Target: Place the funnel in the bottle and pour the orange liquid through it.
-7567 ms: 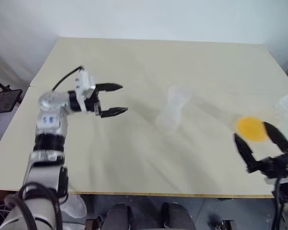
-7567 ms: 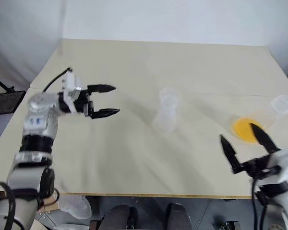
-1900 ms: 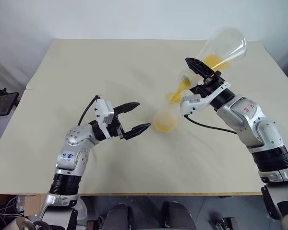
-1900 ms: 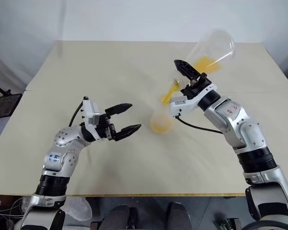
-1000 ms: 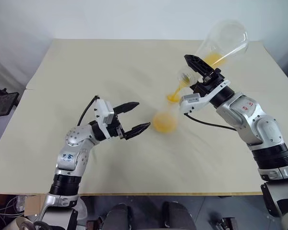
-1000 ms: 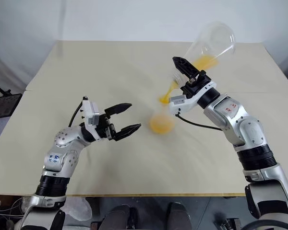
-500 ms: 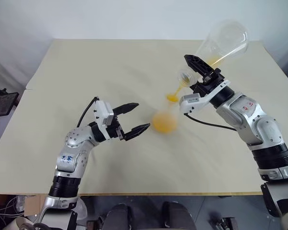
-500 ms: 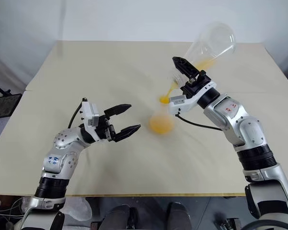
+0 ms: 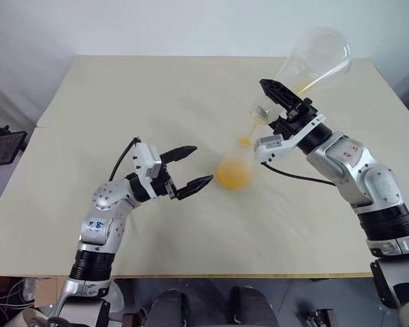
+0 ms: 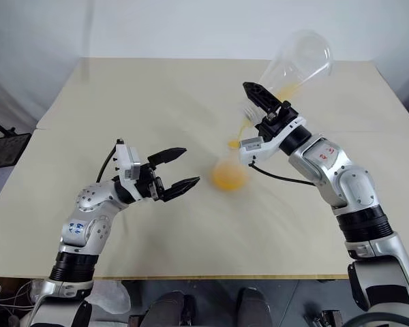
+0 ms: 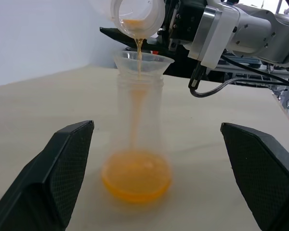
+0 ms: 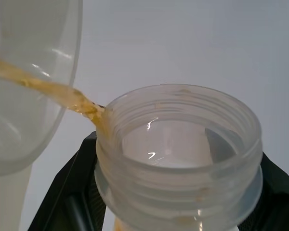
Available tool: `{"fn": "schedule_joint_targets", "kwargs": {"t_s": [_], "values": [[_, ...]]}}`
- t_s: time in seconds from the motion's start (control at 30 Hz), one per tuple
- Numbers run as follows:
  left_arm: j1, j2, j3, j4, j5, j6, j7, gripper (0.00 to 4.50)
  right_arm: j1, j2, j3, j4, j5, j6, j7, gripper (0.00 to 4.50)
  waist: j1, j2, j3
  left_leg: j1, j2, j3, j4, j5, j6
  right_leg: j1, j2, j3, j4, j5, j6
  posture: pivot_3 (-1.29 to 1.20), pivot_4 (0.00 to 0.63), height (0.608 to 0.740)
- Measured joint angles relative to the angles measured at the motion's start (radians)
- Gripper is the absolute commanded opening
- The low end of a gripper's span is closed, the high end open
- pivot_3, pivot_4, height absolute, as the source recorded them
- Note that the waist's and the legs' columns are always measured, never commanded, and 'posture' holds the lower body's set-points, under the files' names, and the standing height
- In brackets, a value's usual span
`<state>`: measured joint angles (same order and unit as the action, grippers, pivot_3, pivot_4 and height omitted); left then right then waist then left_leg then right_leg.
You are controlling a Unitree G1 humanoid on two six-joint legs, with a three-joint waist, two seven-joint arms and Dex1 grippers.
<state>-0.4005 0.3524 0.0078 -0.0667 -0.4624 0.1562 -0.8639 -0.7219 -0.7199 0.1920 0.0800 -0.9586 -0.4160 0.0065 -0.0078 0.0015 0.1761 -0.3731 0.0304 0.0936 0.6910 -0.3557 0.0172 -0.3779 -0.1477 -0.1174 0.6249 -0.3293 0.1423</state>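
Orange liquid (image 11: 136, 175) streams from the flask (image 9: 313, 58) gripped in the right tool (image 9: 278, 109) through the funnel (image 11: 143, 61) into the bottle (image 11: 137, 139); the left tool (image 9: 191, 167) gapes empty nearby.

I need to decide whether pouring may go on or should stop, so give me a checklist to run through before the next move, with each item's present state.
1. Funnel seated in the neck of the bottle: ok.
2. Stream of orange liquid falls inside the funnel: ok.
3. Bottle stands upright on the table, liquid pooled only at its base: ok.
4. Right gripper shut on the tilted flask: ok.
5. Left gripper open, beside the bottle and not touching it: ok.
6. Spill on the table around the bottle: none seen.
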Motion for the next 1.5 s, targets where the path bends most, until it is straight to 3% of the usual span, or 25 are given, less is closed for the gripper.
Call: {"fn": "schedule_joint_targets", "kwargs": {"t_s": [1.17,1.5], "values": [[-0.001,-0.018,0.000,0.002,0.002,-0.026,0.017,4.50,-0.001,-0.017,0.031,0.000,-0.105,-0.020,-0.106,2.75,-0.001,0.000,0.000,0.000,0.000,0.000,0.000,0.000,0.000,0.000,0.000,0.000,0.000,0.000,0.000,0.00,0.150,0.740],[-0.001,-0.018,0.000,0.002,0.002,-0.026,0.017,4.50,0.019,-0.016,0.002,-0.001,0.115,-0.019,0.004,2.75,0.001,0.000,0.000,0.000,0.000,0.000,0.000,0.000,0.000,0.000,0.000,0.000,-0.001,0.000,0.000,0.00,0.150,0.740]]}}
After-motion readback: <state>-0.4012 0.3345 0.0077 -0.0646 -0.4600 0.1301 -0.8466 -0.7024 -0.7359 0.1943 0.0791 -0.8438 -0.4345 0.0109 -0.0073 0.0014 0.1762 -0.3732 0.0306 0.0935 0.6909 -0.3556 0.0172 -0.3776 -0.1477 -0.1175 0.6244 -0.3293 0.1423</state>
